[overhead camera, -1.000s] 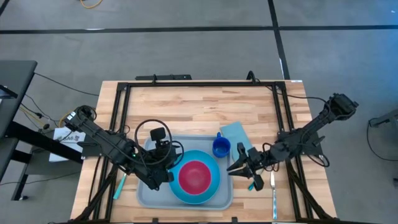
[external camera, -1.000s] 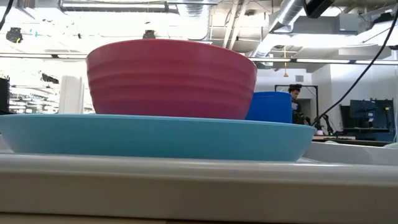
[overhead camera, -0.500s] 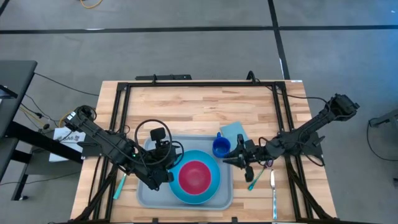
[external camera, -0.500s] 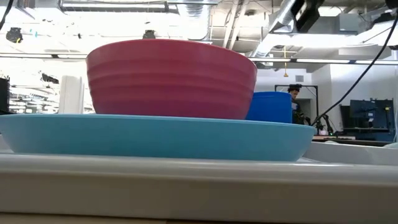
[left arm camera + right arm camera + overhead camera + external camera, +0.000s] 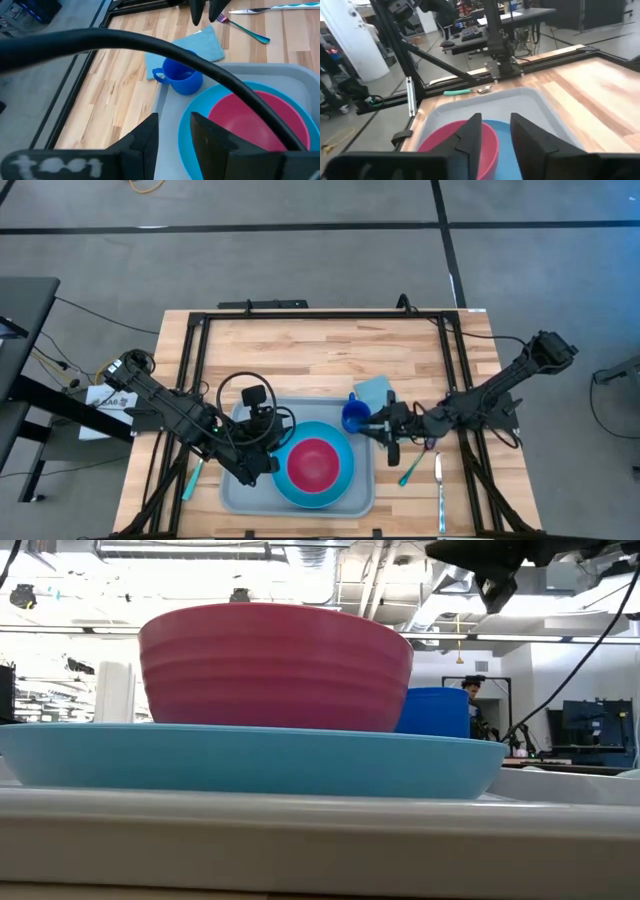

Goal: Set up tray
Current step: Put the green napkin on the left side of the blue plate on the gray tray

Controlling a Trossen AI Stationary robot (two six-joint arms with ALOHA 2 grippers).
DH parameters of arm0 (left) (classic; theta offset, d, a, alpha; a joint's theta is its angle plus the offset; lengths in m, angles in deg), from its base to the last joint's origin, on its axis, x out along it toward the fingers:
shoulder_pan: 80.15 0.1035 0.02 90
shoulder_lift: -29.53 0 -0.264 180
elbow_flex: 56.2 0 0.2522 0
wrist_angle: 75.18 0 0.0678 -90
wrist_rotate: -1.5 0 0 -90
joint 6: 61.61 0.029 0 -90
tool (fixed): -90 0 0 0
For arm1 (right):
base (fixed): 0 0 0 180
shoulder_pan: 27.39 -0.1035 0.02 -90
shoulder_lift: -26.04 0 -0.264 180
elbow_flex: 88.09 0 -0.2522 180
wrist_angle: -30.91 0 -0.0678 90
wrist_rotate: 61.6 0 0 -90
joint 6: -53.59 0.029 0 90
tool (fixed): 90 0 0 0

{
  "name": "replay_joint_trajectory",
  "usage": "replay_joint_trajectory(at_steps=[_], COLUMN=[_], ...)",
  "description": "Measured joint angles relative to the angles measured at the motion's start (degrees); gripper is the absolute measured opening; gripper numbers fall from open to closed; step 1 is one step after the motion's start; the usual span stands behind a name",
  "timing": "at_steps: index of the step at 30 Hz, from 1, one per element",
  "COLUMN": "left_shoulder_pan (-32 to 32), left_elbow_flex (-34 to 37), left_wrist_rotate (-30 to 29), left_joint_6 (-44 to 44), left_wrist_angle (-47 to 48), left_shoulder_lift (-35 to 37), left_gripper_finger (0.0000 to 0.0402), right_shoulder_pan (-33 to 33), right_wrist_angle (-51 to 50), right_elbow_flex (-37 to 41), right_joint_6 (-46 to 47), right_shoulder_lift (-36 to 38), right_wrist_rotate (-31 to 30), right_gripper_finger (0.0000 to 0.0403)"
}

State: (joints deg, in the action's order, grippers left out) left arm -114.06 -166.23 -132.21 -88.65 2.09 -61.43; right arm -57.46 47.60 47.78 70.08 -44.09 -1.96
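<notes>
The grey-blue tray (image 5: 236, 486) lies at the table's near middle. On it rests a bright blue plate (image 5: 340, 486) with a pink bowl (image 5: 313, 463) standing on it. A blue cup (image 5: 355, 418) stands at the tray's far right corner. My left gripper (image 5: 270, 465) is open above the tray's left part, beside the plate; its wrist view shows the gap (image 5: 175, 135). My right gripper (image 5: 376, 430) is open just right of the cup, its fingers (image 5: 470, 132) pointing left over the tray (image 5: 520, 100).
A light-teal napkin (image 5: 375, 391) lies on the table past the tray's far right corner. A teal-handled fork (image 5: 409, 471) and a knife (image 5: 440, 490) lie right of the tray, a teal spoon (image 5: 192, 478) left of it. Black frame rails edge the table.
My right gripper has moved toward the table's far edge and slightly toward its left, away from the fork and up beside the blue cup. The fork stays flat on the table. The left arm has kept still.
</notes>
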Motion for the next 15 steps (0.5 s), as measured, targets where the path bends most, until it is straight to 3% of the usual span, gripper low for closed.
replay_joint_trajectory(at_steps=[9,15], left_shoulder_pan=[0.0,0.0], left_elbow_flex=[0.0,0.0], left_wrist_rotate=[0.0,0.0], left_joint_6=[0.2,0.2], left_wrist_angle=[0.0,0.0], left_shoulder_lift=[0.0,0.0], left_gripper_finger=[0.0103,0.0103], right_shoulder_pan=[-4.9,-11.5], right_wrist_angle=[-5.0,-19.4], right_elbow_flex=[0.0,-0.5], right_joint_6=[-2.2,4.7], right_shoulder_lift=[0.0,0.0], right_wrist_rotate=[-6.6,-12.5], right_gripper_finger=[0.0230,0.0249])
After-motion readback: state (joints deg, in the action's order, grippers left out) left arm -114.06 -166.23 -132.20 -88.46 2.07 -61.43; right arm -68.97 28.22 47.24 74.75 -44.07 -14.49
